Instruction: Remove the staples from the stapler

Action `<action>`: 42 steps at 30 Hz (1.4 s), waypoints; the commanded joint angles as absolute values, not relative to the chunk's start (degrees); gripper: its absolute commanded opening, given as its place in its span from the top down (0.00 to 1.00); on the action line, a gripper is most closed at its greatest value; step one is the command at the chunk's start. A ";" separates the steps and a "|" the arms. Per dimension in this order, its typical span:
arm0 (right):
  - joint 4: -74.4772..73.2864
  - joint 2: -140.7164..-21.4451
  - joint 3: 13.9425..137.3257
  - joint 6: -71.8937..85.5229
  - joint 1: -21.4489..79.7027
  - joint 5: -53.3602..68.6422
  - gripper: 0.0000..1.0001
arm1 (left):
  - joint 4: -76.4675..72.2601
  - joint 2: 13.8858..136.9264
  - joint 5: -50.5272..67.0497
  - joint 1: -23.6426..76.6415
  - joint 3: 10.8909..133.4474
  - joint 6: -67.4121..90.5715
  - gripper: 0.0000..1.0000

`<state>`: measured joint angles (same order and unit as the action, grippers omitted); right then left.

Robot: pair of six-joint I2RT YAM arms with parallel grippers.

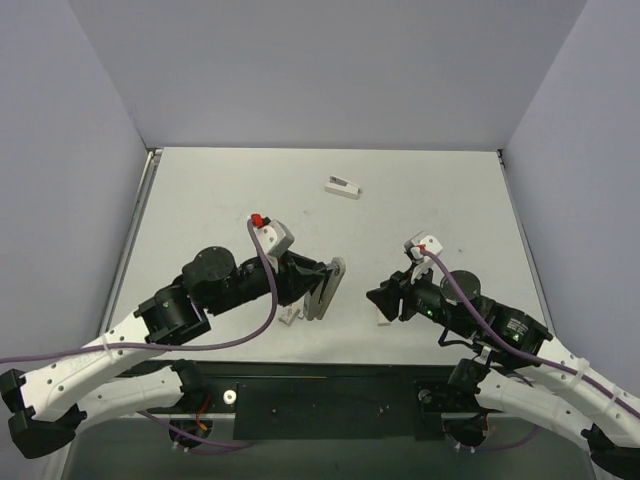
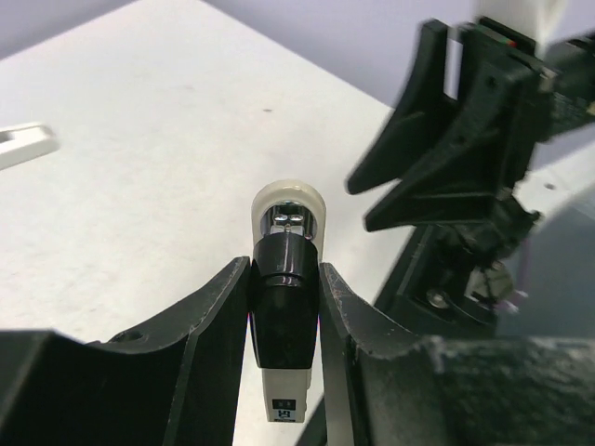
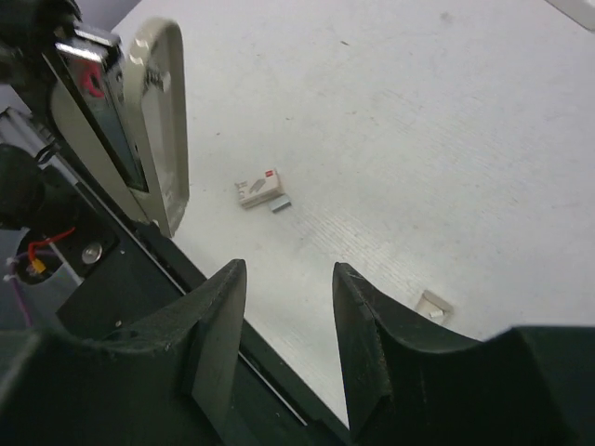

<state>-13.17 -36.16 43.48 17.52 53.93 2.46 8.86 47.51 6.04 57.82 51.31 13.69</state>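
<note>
Left tool (image 2: 284, 274): clamped on the stapler (image 2: 289, 218)
Right tool (image 3: 288, 274): partly open, empty
Bench (image 3: 418, 139): small white pieces (image 3: 258, 190) (one red-marked)

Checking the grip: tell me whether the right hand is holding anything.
No, the right hand is open; only table shows between its fingers.

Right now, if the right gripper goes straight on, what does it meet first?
Probably the stapler in the left gripper: the open right gripper points at it, though its wrist view puts the stapler left of the finger gap, so it might pass alongside.
</note>
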 commanded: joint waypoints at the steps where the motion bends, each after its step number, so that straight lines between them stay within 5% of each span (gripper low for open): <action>1: -15.73 -36.47 42.46 22.40 53.70 -7.20 0.62 | 11.94 51.66 -9.39 58.01 59.85 10.11 1.00; 11: -16.00 -36.83 39.03 25.58 53.61 -7.47 0.62 | 19.24 66.34 -32.34 54.06 72.94 7.65 1.00; 26: -9.23 -37.00 32.35 29.35 53.61 -4.05 0.62 | 22.76 87.43 -16.71 27.35 82.61 14.06 1.00; 42: -5.01 -40.16 29.62 30.50 53.61 -0.53 0.62 | 28.30 112.67 -13.89 15.74 101.33 13.80 1.00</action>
<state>-7.68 -39.55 30.24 30.02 53.93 -0.99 28.77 110.04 -14.28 17.74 94.89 14.37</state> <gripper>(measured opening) 0.379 0.417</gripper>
